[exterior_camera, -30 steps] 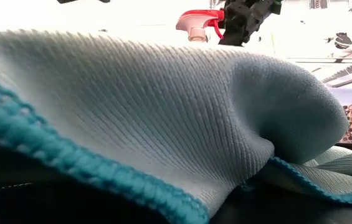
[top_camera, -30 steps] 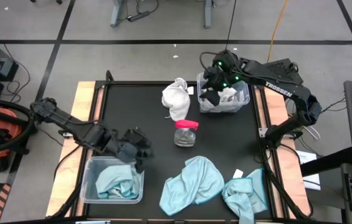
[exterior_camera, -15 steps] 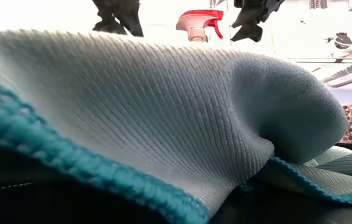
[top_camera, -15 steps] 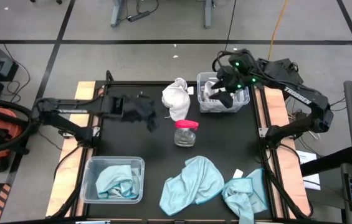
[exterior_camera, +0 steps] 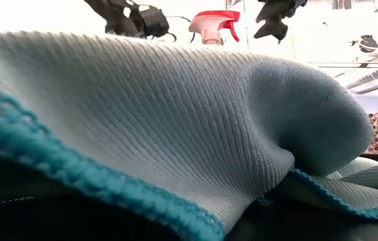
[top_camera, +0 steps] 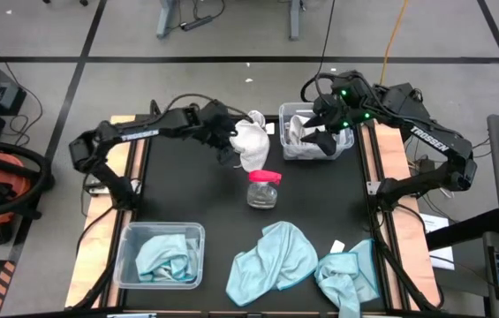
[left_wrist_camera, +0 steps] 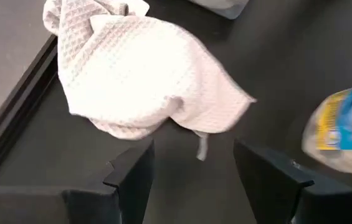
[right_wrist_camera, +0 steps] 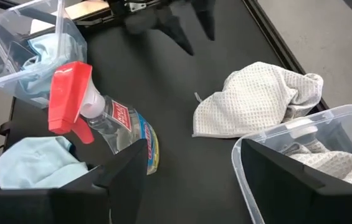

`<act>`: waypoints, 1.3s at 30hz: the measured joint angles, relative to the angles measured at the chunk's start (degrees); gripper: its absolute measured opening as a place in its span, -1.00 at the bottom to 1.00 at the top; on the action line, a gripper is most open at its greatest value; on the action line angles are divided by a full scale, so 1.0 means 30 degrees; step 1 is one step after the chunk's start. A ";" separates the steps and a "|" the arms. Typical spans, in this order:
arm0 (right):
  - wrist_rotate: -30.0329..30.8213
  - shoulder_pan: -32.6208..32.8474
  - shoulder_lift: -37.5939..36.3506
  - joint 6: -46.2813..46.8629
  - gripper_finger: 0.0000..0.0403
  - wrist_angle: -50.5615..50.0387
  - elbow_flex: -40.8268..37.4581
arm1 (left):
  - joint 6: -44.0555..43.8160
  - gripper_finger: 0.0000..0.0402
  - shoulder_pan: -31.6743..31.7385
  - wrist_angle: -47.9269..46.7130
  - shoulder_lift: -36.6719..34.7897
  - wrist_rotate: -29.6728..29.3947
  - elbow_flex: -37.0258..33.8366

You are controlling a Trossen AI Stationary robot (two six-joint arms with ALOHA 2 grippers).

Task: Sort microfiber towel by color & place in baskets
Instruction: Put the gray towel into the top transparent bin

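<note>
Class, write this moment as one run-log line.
left gripper: open, at white towel | right gripper: open, above white-towel basket | blue towels: two loose

A pale blue towel (exterior_camera: 175, 127) with a teal edge fills the foreground below a red sprayer head (exterior_camera: 213, 23).

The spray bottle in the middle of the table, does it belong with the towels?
It looks out of place: the spray bottle with its red trigger head stands among the towels, between the white towel and the blue towel. It is upright, and nothing looks spilled.
</note>
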 joint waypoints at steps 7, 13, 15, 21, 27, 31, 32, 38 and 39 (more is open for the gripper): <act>0.0000 0.0530 0.0000 0.1202 0.23 0.0077 -0.0001 | 0.1260 0.38 0.1627 0.2398 0.2204 0.0986 0.0000; 0.0007 0.1063 0.0000 0.2259 0.23 0.0065 -0.0001 | 0.0761 0.59 0.1842 0.4389 0.3977 0.1679 0.0000; 0.0000 0.1289 0.0000 0.2547 0.23 0.0008 -0.0001 | 0.0166 0.60 0.1817 0.4775 0.4592 0.1623 0.0000; -0.0007 0.2225 0.0000 0.2931 0.23 -0.0186 -0.0001 | -0.1476 0.60 0.1652 0.6318 0.6250 0.0845 0.0033; -0.0007 0.3029 0.0001 0.2939 0.23 -0.0212 -0.0007 | -0.1623 0.60 0.1287 0.5505 0.8241 0.0212 0.1982; -0.0015 0.3367 0.0007 0.3118 0.23 -0.0205 -0.0007 | -0.1699 0.58 0.1008 0.3630 1.0005 -0.0550 0.4180; -0.0015 0.3453 0.0007 0.3226 0.23 -0.0207 -0.0007 | -0.1697 0.56 0.0974 0.3108 1.0424 -0.0720 0.4725; -0.0013 0.4137 0.0007 0.3742 0.23 -0.0300 -0.0007 | -0.1188 0.21 0.0870 0.0361 1.1772 -0.1282 0.6759; -0.0015 0.4247 0.0007 0.3765 0.23 -0.0305 -0.0007 | -0.1043 0.11 0.0870 0.0276 1.1781 -0.1315 0.6761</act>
